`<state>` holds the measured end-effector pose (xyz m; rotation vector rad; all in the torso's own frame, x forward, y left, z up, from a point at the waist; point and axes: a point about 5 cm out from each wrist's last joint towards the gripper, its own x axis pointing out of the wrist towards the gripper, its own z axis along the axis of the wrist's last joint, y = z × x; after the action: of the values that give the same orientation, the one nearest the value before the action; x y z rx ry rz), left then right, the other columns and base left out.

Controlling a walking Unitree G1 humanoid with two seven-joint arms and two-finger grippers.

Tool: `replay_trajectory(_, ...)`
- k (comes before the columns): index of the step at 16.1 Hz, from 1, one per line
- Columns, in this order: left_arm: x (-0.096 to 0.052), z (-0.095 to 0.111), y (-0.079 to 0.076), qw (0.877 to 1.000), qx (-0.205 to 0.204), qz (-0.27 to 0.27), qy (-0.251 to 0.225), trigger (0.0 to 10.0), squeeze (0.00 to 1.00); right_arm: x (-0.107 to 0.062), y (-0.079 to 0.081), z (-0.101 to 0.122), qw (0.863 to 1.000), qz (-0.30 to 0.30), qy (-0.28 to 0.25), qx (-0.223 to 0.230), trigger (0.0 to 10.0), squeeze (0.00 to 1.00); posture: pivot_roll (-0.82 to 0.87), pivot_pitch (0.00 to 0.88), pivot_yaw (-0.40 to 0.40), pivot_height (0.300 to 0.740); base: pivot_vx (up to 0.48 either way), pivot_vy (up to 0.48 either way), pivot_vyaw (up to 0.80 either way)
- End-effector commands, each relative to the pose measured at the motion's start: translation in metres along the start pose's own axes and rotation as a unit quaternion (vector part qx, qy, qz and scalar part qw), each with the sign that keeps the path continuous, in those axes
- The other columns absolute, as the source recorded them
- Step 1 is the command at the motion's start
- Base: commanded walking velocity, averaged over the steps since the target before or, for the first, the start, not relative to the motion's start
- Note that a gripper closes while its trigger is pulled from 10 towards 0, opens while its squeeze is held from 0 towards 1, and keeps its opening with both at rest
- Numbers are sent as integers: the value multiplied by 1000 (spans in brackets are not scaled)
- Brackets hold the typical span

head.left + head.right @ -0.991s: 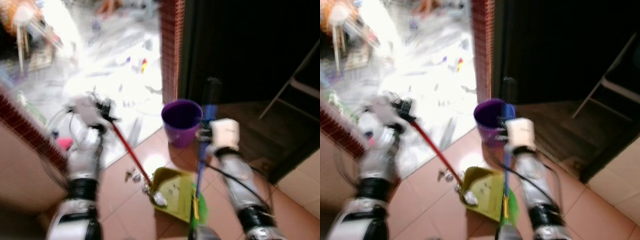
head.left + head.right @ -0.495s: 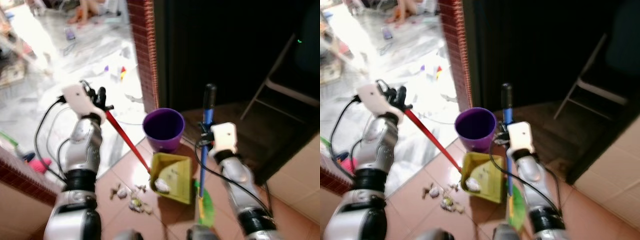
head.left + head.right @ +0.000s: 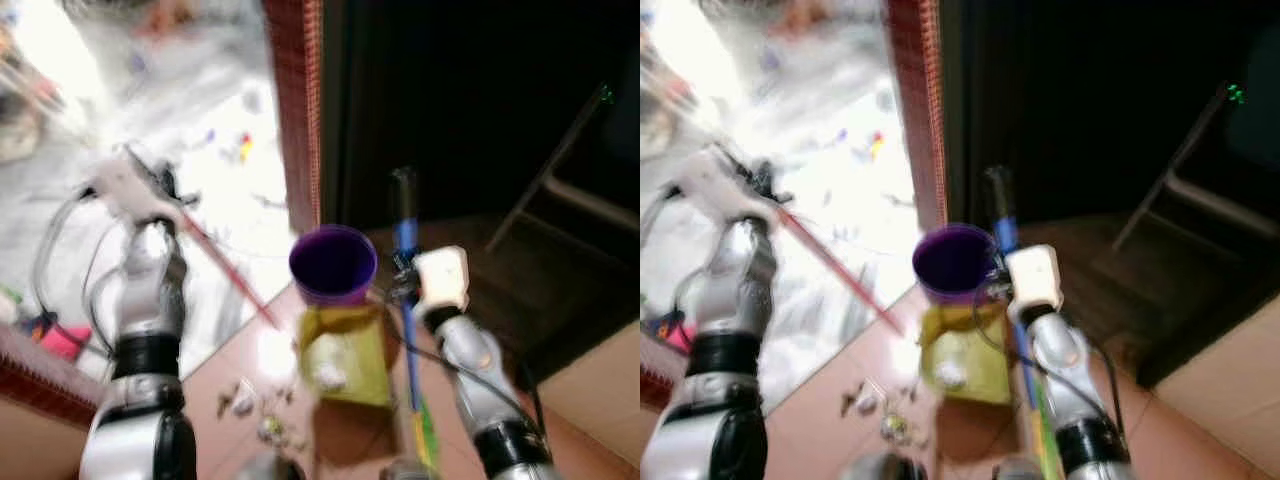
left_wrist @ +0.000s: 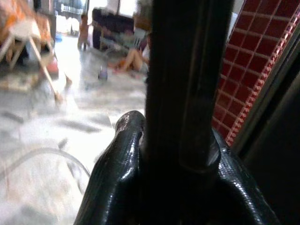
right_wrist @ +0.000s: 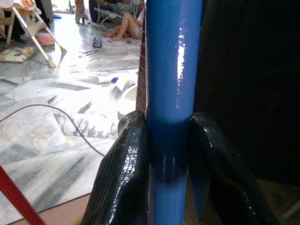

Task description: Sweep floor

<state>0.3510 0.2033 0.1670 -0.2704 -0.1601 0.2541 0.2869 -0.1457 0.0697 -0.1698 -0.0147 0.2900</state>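
Left gripper (image 4: 176, 164) fingers clamp one dustpan handle (image 3: 225, 270); right gripper (image 5: 171, 154) fingers clamp one blue broom (image 3: 405, 290). One purple bucket (image 3: 333, 265).

Both eye views were smeared by motion blur, so the scraps of litter (image 3: 243, 400) on the tiled floor could not be identified. The broom's bristle end (image 3: 427, 445) was cut off at the frame's lower edge. In the left wrist view, the dustpan handle (image 4: 185, 79) was rendered as a dark, featureless bar.
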Motion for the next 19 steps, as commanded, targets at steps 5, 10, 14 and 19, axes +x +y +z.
replay_trajectory(5,7,31,8,997,22,34,-72,10000,0,1,-5,7,1000,2,-16,-4,10000,0,-142,0,82,740,0,0,0)
replay_trajectory(10,31,69,19,989,16,74,-125,10000,0,-2,-1,5,1000,8,-12,1,10000,0,-151,0,95,740,0,0,0)
replay_trajectory(14,42,88,14,985,20,81,-150,10000,0,-4,1,4,1000,7,-11,4,10000,0,-159,0,112,740,0,0,0)
replay_trajectory(19,56,127,5,973,21,89,-211,10000,0,-4,1,3,1000,2,-10,6,10000,0,-166,0,123,740,0,0,0)
